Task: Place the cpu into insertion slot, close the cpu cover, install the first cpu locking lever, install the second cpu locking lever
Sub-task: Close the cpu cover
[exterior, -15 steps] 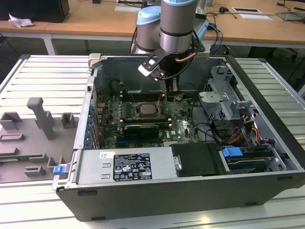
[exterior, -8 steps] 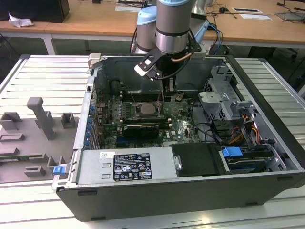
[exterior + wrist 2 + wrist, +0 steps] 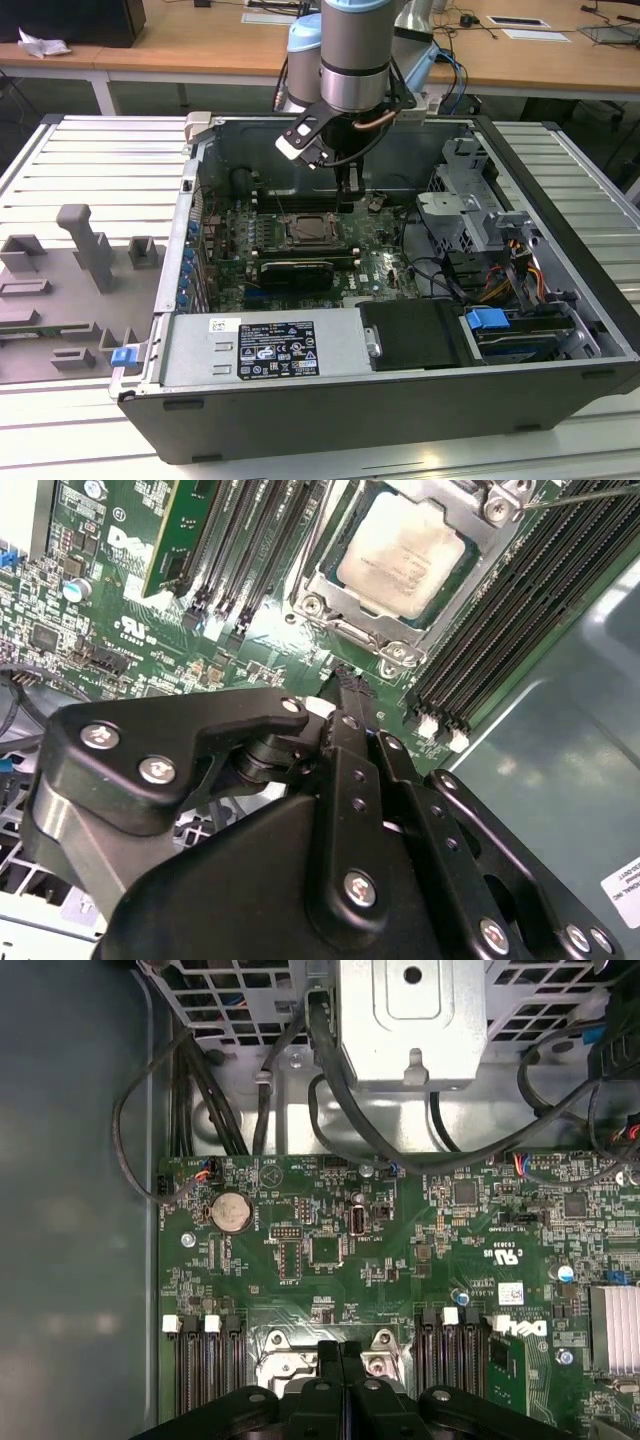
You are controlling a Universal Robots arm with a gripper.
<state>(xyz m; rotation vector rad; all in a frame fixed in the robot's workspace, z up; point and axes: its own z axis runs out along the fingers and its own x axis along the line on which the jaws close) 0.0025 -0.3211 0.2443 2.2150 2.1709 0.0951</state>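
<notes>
The cpu (image 3: 402,552), a pale square chip, lies flat in the insertion slot (image 3: 310,230) on the green board. The silvery cpu cover (image 3: 478,575) lies down around it, with the chip showing through its cut-out. A thin metal lever rod (image 3: 585,494) runs past one corner of the socket. My gripper (image 3: 346,200) hangs just behind the socket in the exterior view, a little above the board. In both wrist views its black fingers (image 3: 345,715) are pressed together with nothing between them, tips (image 3: 341,1350) close to the socket's edge.
Long black memory slots (image 3: 250,540) flank the socket on both sides. A metal drive cage (image 3: 470,210) with cables (image 3: 330,1090) stands at the exterior view's right inside the case. The power supply (image 3: 265,345) lies along the front. Grey fixtures (image 3: 70,270) sit outside on the left.
</notes>
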